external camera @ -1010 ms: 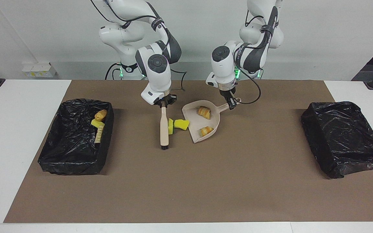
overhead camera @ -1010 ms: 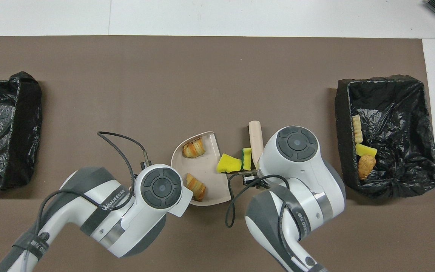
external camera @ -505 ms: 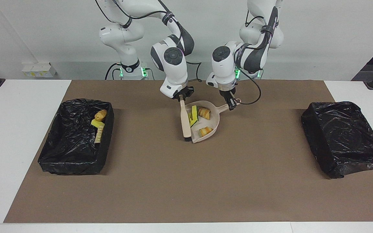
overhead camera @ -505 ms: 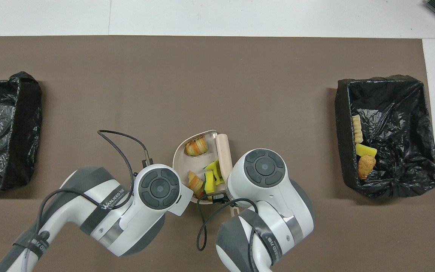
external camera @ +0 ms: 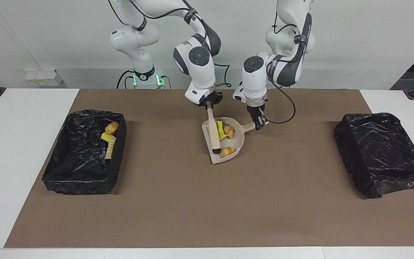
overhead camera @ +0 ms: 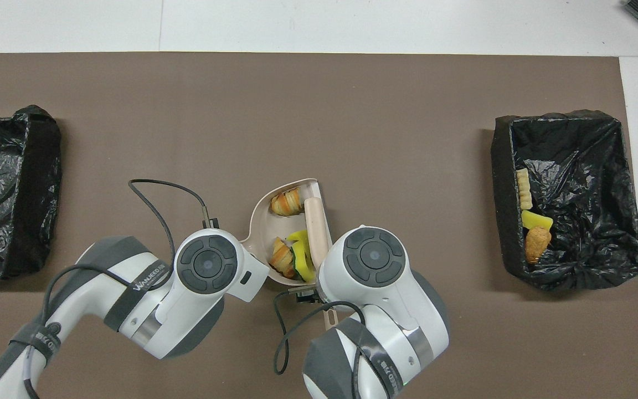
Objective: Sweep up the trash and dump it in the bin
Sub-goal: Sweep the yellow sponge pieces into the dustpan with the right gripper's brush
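**Q:** Where is the trash?

**A:** Four scraps point(external camera: 225, 133) lie in the dustpan point(external camera: 239, 138) mid-table, pressed by the brush point(external camera: 213, 135), whose bristle end sits inside the pan. Three more scraps point(external camera: 109, 138) lie in the black-lined bin point(external camera: 84, 151) toward the right arm's end.

**Q:** And the arms?

**A:** The right pincer point(external camera: 208, 104) is clamped on the brush handle's top, the arm bent steeply down over the pan. The left pincer point(external camera: 260, 122) is closed on the dustpan handle, wrist pointing downward.

**Q:** What else is around?

**A:** A second black-lined bin point(external camera: 381, 154) stands toward the left arm's end, well apart, on the brown mat point(external camera: 207, 208) covering the table point(external camera: 20, 144).
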Available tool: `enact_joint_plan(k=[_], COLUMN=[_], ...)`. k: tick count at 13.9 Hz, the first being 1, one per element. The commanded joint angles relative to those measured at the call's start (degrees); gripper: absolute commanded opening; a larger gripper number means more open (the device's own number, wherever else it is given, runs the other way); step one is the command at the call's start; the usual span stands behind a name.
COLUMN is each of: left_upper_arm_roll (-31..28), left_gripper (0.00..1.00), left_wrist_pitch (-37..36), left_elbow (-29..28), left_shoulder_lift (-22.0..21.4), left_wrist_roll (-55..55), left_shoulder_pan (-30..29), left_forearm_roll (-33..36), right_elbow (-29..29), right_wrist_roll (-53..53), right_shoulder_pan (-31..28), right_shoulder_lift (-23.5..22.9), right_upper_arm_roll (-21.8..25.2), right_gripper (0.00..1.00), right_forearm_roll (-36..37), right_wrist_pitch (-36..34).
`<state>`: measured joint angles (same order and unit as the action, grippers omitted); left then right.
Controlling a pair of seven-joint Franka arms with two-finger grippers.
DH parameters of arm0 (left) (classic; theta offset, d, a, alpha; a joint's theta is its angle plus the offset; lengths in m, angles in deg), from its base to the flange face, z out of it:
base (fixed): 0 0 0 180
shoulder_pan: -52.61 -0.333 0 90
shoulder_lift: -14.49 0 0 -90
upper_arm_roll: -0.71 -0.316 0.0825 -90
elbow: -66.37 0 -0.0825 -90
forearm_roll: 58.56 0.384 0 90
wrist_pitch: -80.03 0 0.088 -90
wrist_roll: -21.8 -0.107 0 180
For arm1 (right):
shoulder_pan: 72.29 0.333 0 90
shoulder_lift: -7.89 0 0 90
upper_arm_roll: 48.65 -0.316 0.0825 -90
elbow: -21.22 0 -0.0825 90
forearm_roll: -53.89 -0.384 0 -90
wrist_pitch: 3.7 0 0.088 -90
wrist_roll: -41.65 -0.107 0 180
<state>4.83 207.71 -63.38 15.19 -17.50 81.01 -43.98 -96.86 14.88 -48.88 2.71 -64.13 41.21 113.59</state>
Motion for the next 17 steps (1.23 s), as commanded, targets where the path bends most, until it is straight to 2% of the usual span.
enact_joint_plan(k=[1, 3, 9, 12, 17], left_upper_arm_roll=[0.2, 0.2, 0.2, 0.2, 0.2], left_gripper=[0.00, 0.00, 0.00, 0.00, 0.00], left_wrist_pitch=[2.9, 3.3, 3.3, 3.3, 3.3], left_elbow=[-1.5, -1.5, -1.6, -1.6, -2.3], left_shoulder_lift=[-0.6, -0.2, -0.2, -0.1, -0.4], left_wrist_roll=[-0.6, -3.6, -5.9, -6.5, -6.6], left_shoulder_pan=[-1.3, -3.2, -4.1, -4.1, -4.0], left_forearm_roll=[0.5, 0.0, -1.1, -1.1, -1.1], right_elbow=[0.3, 0.3, 0.0, 0.5, 7.1], right_wrist_roll=[0.1, 0.1, -0.2, -0.5, 0.2], right_shoulder_pan=[0.2, 0.2, 0.3, 0.2, -0.7], right_shoulder_lift=[0.1, 0.2, 1.4, 2.4, 2.8], right_upper_arm_roll=[0.0, 0.0, 0.1, 0.1, 0.5], right_gripper=[0.00, 0.00, 0.00, 0.00, 0.00], right_forearm_roll=[-0.5, 0.5, 7.6, 8.7, 9.2], right_wrist_pitch=[0.0, -1.1, -8.4, -9.5, -16.5])
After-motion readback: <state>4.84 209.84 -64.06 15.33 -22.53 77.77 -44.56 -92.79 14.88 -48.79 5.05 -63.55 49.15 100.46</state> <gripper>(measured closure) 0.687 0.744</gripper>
